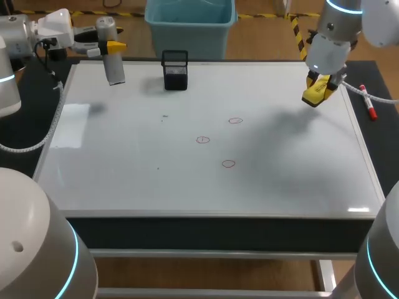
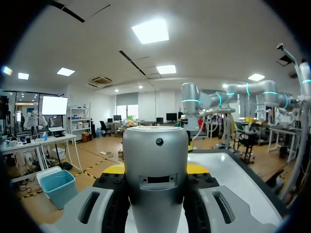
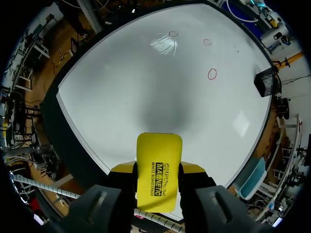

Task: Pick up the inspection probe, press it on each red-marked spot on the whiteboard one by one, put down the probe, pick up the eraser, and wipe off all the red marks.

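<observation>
Left end effector (image 1: pixel 113 50) clamped on a silver probe (image 1: pixel 115 68), fingers pressed to 2 sides of its barrel. Held over the far left corner of the whiteboard (image 1: pixel 124 174), with the probe hanging roughly upright and seemingly clear of the surface.

Right end effector (image 3: pixel 156 171) closed on a yellow eraser (image 3: pixel 158 160), gripped from both sides. Hangs above the far right part of the whiteboard, not touching it.

3 small red rings (image 1: pixel 203 139) near the middle of the whiteboard, loosely grouped, all whole and unsmeared. Well apart from both the probe and the eraser.

Black holder (image 1: pixel 174 70) standing at the far edge of the whiteboard, just beside the probe's position, nothing visible in it. Red marker (image 1: pixel 369 107) lying on the dark table (image 1: pixel 378 134) off the whiteboard's right edge.

Progress, as a judgement:
- **Done:** both tools picked up, 1 in each end effector.
- **Unclear:** impossible to tell from the rings whether the probe has been pressed on any of them, since a press would leave no trace.
- **Not done:** probe not yet put down, and wiping not begun, with all 3 rings intact.

With the eraser already in the right end effector and the probe far from the marks, probably past the pressing stage. Left to do on that reading:
1. Set the probe down, likely at the holder.
2. Bring the eraser across to the middle of the whiteboard.
3. Rub out each of the 3 rings.
</observation>
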`<state>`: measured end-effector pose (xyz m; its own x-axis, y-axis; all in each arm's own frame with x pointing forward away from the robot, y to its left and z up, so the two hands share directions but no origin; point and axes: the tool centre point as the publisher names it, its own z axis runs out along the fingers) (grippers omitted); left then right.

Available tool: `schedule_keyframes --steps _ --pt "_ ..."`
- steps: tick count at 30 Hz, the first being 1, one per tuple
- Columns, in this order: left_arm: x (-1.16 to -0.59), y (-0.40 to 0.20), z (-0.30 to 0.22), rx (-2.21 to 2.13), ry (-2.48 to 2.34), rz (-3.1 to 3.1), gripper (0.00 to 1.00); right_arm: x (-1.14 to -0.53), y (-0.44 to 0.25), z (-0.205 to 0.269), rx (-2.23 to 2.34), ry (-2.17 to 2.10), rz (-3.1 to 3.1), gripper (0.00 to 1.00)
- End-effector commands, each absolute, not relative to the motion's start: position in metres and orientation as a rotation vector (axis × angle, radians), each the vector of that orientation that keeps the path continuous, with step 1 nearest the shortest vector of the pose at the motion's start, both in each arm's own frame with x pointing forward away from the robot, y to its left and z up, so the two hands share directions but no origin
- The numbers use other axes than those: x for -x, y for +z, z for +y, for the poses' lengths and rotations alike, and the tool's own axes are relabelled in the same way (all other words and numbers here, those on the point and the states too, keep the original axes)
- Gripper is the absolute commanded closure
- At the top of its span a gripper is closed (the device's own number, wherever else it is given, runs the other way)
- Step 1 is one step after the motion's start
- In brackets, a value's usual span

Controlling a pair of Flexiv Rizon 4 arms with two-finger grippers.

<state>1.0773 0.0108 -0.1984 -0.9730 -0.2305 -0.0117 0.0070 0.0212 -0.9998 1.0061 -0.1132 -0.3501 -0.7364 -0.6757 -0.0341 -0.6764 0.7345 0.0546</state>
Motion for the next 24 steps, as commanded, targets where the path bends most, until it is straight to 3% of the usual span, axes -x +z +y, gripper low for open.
schedule_keyframes --steps 1,12,24 --pt "-1.076 -0.198 0.011 0.236 -2.071 2.112 1.0 -1.005 -0.349 -0.114 1.138 0.094 2.914 1.0" --pt "-1.054 -0.187 -0.038 0.113 -2.118 2.147 1.0 -1.005 -0.349 -0.114 1.138 0.094 2.914 1.0" --pt "-1.018 -0.206 -0.127 -0.024 -2.273 2.183 1.0 -1.005 -0.349 -0.114 1.138 0.094 2.914 1.0"
